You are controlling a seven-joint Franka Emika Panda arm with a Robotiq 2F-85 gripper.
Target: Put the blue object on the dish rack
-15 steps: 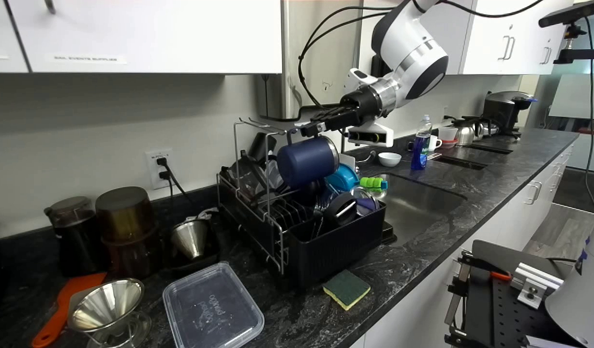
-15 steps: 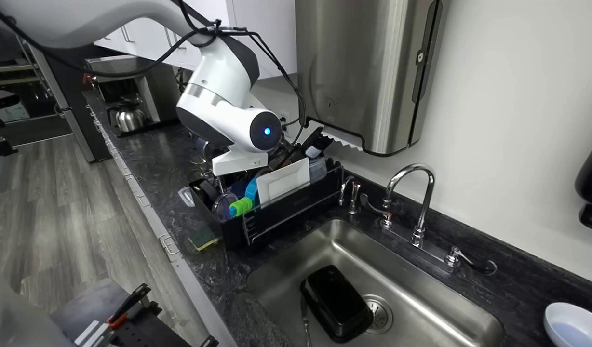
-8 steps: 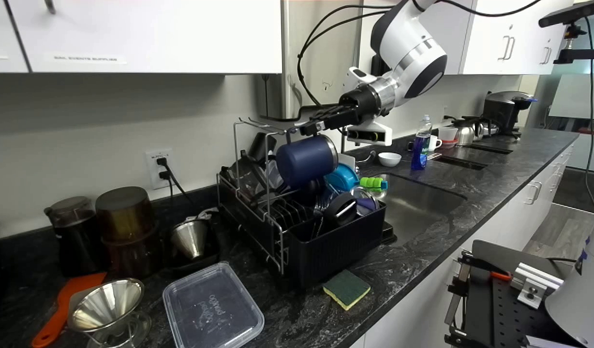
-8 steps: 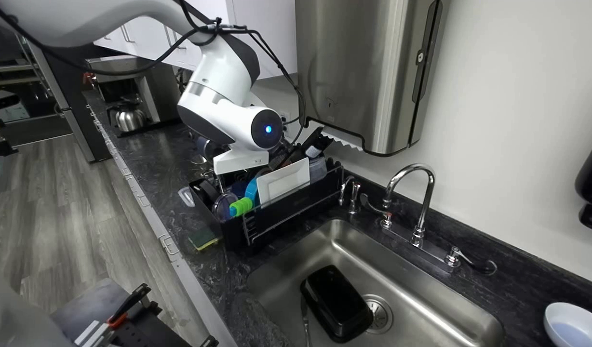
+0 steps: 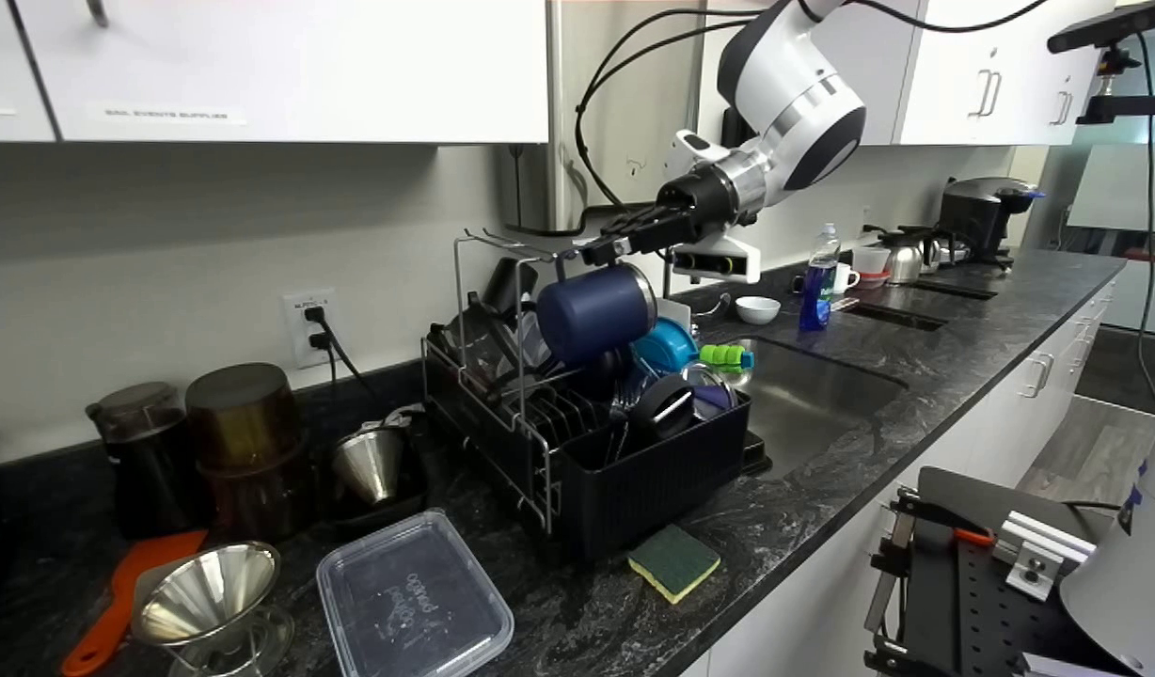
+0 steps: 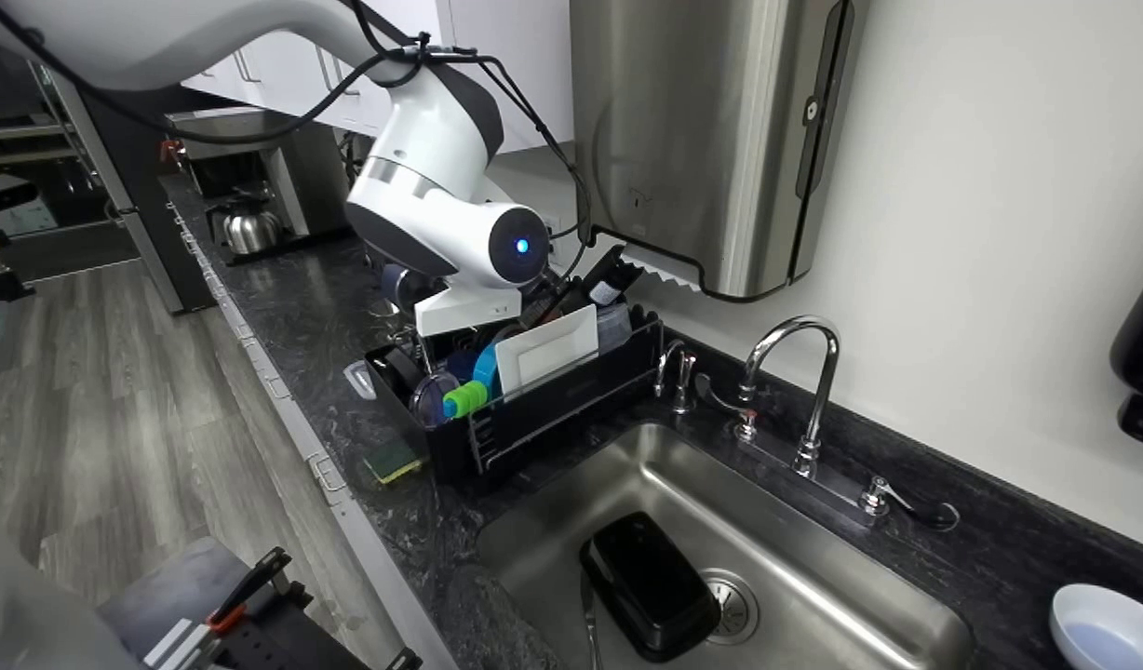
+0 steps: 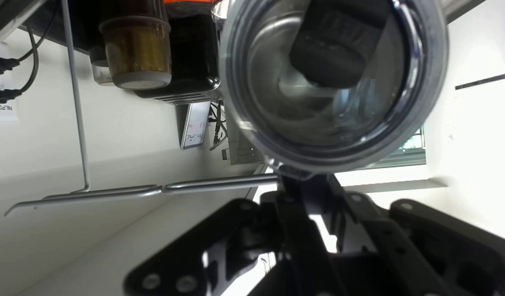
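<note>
The blue object is a dark navy-blue cup (image 5: 596, 315) lying on its side in an exterior view, above the dishes in the dish rack (image 5: 653, 489). In the wrist view its clear lidded end (image 7: 334, 102) faces the camera. My gripper (image 5: 592, 252) is shut on the cup's handle, above the cup. In the wrist view the gripper fingers (image 7: 308, 191) close on the dark handle. I cannot tell whether the cup touches the dishes beneath it. The black rack also shows in an exterior view (image 6: 571, 386), where the arm hides the gripper and part of the held cup.
The rack holds a light-blue dish (image 5: 667, 346), a white plate (image 6: 548, 352) and utensils. Its raised wire tier (image 5: 460, 310) stands beside the cup. A sponge (image 5: 673, 561) and a clear container (image 5: 413, 597) lie in front. The sink (image 6: 646, 456) adjoins the rack.
The arm has shifted very slightly toward the raised wire tier. The cup stays in my grip, almost in the same place and pose.
</note>
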